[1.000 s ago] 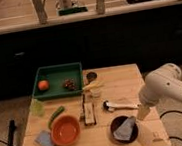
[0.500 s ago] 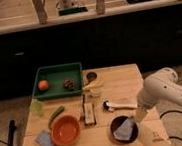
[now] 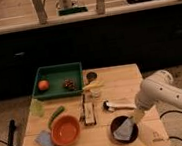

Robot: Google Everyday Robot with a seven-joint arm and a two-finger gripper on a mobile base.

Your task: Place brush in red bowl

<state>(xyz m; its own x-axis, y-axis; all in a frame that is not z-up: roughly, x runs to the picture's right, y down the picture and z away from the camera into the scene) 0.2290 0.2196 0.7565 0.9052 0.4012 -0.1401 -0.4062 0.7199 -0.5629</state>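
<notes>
The brush (image 3: 118,104) lies on the wooden table (image 3: 115,79), right of centre, with its dark head to the left and its white handle pointing right. The red bowl (image 3: 65,130) stands at the front left, with nothing in it. My gripper (image 3: 138,115) hangs from the white arm (image 3: 163,96) at the right. It points down just beyond the handle's right end, above the rim of a dark bowl. The brush rests on the table, not held.
A dark bowl with grey cloth (image 3: 124,129) sits front right. A long dark-and-pale block tool (image 3: 89,113) lies between brush and red bowl. A green tray (image 3: 54,73) at the back left holds an orange (image 3: 43,84). A blue sponge (image 3: 44,140) and a green vegetable (image 3: 55,115) lie near the red bowl.
The arm has shifted slightly left and down, bringing the gripper closer to the brush handle's right end. Nothing on the table has moved.
</notes>
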